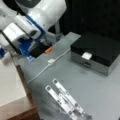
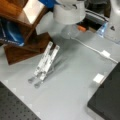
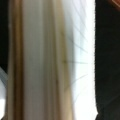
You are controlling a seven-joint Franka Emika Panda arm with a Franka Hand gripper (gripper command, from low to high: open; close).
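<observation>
the arm (image 1: 37, 15) has glossy white, rounded casings in both front views, with blue bands and blue fittings at the joints in a front view. a black strip runs along the lower white segment (image 1: 11, 35) there. the gripper is seen at the left edge of a front view.

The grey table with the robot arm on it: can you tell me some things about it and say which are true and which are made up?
1. A black box sits on the grey table. True.
2. A white cable runs across the table. True.
3. The two white strips lie on top of the black box. False: they stand propped on the table, apart from the box.
4. The small orange thing is near the arm's base. True.
5. The gripper holds the white cable. False: the gripper shows at the left edge of a front view; the cable lies free on the table.
</observation>
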